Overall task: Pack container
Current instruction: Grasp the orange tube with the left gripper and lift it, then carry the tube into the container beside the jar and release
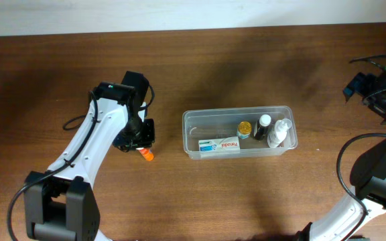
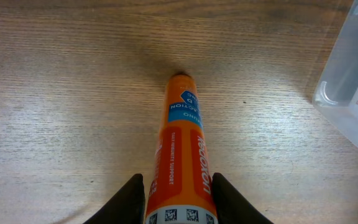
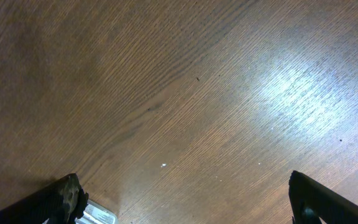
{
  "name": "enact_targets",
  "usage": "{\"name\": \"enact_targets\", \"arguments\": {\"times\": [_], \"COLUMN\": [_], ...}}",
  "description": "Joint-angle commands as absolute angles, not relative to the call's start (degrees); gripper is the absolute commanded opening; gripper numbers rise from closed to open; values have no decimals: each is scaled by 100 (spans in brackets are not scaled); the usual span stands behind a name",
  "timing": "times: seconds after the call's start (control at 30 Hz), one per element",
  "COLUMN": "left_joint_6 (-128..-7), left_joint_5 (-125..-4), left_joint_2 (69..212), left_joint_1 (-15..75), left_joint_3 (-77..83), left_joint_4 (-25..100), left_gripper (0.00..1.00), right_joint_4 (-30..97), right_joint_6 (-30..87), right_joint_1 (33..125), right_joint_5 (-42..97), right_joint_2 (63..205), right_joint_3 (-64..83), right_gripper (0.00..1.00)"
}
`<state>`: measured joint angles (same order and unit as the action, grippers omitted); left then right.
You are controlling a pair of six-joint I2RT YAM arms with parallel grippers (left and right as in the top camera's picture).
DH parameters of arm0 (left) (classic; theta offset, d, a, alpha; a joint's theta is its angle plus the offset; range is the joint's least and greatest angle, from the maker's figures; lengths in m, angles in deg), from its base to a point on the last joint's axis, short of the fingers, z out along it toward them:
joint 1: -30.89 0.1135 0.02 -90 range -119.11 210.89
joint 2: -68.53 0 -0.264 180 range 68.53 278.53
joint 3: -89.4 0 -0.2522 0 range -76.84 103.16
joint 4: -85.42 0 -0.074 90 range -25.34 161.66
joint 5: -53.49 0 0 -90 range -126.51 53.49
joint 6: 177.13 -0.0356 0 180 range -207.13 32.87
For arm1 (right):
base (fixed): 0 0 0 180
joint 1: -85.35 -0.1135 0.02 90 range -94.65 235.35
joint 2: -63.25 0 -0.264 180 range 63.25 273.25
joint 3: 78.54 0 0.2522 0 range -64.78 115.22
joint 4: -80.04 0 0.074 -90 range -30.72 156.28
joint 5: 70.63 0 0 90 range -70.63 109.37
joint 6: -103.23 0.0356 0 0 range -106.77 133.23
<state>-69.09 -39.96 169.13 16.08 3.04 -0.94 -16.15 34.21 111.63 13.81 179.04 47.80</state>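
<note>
The clear plastic container (image 1: 238, 132) sits at the table's middle; its corner shows in the left wrist view (image 2: 353, 93). Inside lie a white-and-blue box (image 1: 220, 145), a yellow-capped jar (image 1: 244, 128), a dark bottle (image 1: 263, 127) and a white bottle (image 1: 280, 133). My left gripper (image 2: 178, 199) is shut on an orange tube (image 2: 182, 155), whose tip (image 1: 147, 155) rests at the table, left of the container. My right gripper (image 3: 185, 199) is open and empty over bare wood at the far right.
My right arm and its dark cables hang over the table's right edge. The table's far edge meets a white wall along the top of the overhead view.
</note>
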Motion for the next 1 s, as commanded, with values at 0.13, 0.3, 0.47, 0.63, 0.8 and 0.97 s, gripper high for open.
{"name": "enact_targets", "arguments": {"times": [0.13,0.3,0.47,0.63,0.8,0.97], "left_joint_6": [-7010,-7139,-7141,-7206,-7198,-7200], "left_joint_5": [-3976,-3978,-3985,-3978,-4026,-4146], "left_joint_2": [16841,16841,16841,16841,16841,16843], "left_joint_1": [1604,1604,1497,1145,629,74], "left_joint_3": [1259,2304,3372,3864,4022,4022], "left_joint_4": [-347,-754,-1092,-872,-327,121], "left_gripper": [35,35,35,35,35,35], "right_joint_4": [-1615,-1615,-1613,-1613,-1615,-1615], "right_joint_6": [3475,3475,3475,3475,3475,3475], "right_joint_1": [11161,11161,11161,11161,11161,11161], "right_joint_5": [1352,1352,1352,1352,1352,1352], "right_joint_2": [17882,17882,17882,17882,17882,17882], "right_joint_3": [4782,4782,4782,4782,4782,4782], "right_gripper": [98,98,98,98,98,98]}}
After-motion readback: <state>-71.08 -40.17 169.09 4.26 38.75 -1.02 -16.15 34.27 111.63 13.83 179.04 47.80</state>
